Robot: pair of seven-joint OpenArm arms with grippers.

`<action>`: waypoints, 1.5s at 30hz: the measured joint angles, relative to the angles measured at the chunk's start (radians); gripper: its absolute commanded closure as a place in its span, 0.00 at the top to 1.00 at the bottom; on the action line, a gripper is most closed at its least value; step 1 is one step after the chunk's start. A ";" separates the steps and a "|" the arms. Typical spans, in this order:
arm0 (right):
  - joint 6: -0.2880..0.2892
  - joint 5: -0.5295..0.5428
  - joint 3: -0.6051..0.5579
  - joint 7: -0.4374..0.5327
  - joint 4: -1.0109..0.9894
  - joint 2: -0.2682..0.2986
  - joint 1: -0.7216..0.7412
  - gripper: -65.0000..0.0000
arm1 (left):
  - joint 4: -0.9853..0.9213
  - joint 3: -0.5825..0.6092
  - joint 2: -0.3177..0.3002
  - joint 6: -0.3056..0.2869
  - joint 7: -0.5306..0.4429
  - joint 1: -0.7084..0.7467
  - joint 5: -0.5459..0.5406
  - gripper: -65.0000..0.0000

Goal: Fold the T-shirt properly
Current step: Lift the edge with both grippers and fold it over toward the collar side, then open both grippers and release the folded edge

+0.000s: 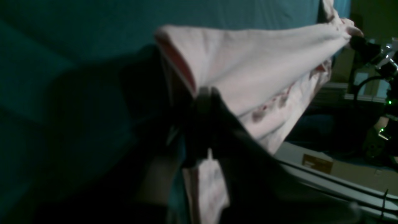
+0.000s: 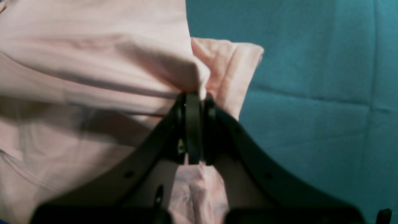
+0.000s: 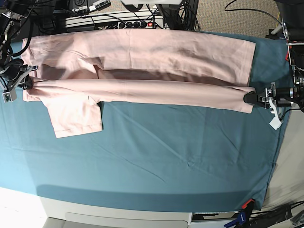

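Note:
The pale pink T-shirt [image 3: 142,57] lies stretched sideways across the back half of the teal table cloth [image 3: 156,152]. Its front part is doubled into a long taut band [image 3: 152,91] that runs between both grippers. My right gripper [image 3: 24,84] is shut on the band's end at the table's left, and the fabric bunches at its fingertips [image 2: 193,102]. My left gripper [image 3: 250,98] is shut on the other end at the right; in the left wrist view its dark fingers [image 1: 203,96] pinch the T-shirt [image 1: 248,68]. One short sleeve [image 3: 76,116] lies flat toward the front.
A power strip and tangled cables [image 3: 123,21] run along the table's far edge. The cloth's right edge [image 3: 278,142] is close beside my left arm, where the gripper's white bracket sticks out. Clamps [image 3: 244,206] grip the cloth at the front right corner.

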 measured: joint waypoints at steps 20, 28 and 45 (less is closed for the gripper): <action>-0.001 -0.011 0.000 -0.045 0.000 -0.003 0.000 0.30 | 0.026 0.000 0.001 0.000 0.000 0.000 0.004 0.19; -0.002 -0.016 0.000 -0.010 0.000 -0.002 0.041 0.43 | 0.103 0.000 -0.001 0.000 0.000 0.003 0.006 0.38; -0.099 -0.072 0.004 0.107 -0.380 -0.006 0.405 0.46 | 0.352 0.004 -0.040 0.000 0.002 -0.007 0.005 0.41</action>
